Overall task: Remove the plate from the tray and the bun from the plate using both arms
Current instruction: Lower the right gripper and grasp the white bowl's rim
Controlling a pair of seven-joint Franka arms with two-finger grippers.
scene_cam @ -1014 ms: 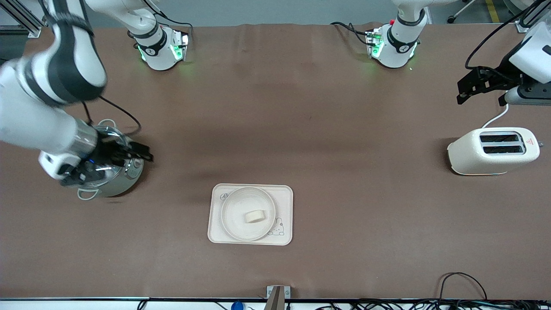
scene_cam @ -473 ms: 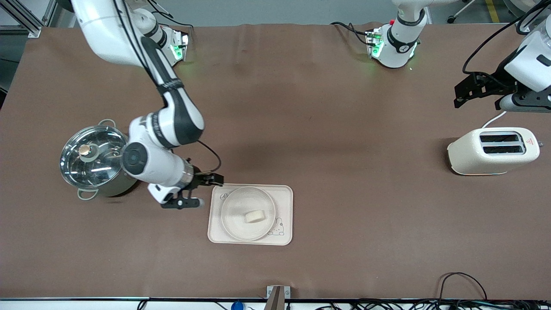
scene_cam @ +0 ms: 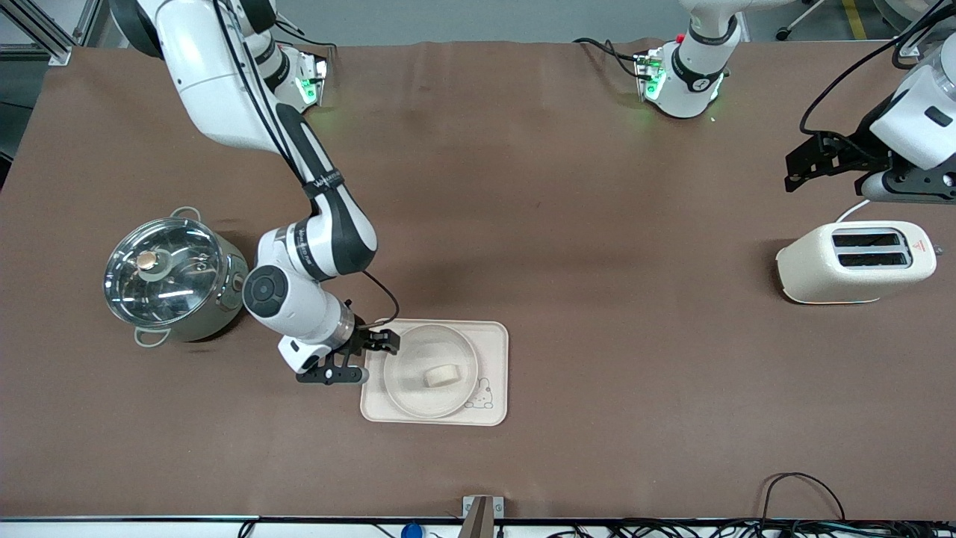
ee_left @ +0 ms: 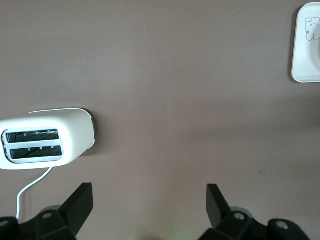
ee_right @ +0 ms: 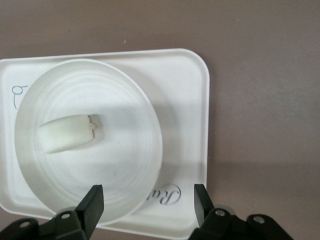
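The round cream plate (scene_cam: pixel 407 360) lies on the rectangular cream tray (scene_cam: pixel 494 338) in the middle of the table, near the front camera. The small pale bun (scene_cam: pixel 441 375) lies in the plate. My right gripper (scene_cam: pixel 373 356) is open and empty, low over the tray's edge toward the right arm's end, beside the plate rim. The right wrist view shows the plate (ee_right: pixel 125 150), the bun (ee_right: pixel 69 133) and the tray (ee_right: pixel 186 90) just ahead of that gripper (ee_right: pixel 148 202). My left gripper (scene_cam: pixel 823 188) is open and empty, up over the table by the toaster (scene_cam: pixel 855 261).
A steel pot with a glass lid (scene_cam: pixel 168 275) stands toward the right arm's end. The cream toaster stands toward the left arm's end, its cord trailing; the left wrist view shows it (ee_left: pixel 47 142), a tray corner (ee_left: pixel 307 45) and the open left gripper (ee_left: pixel 150 200). Cables lie along the table's front edge.
My right arm has swung from over the pot across to the tray's edge beside the plate. My left gripper has shifted slightly. The plate, bun and tray have not moved.
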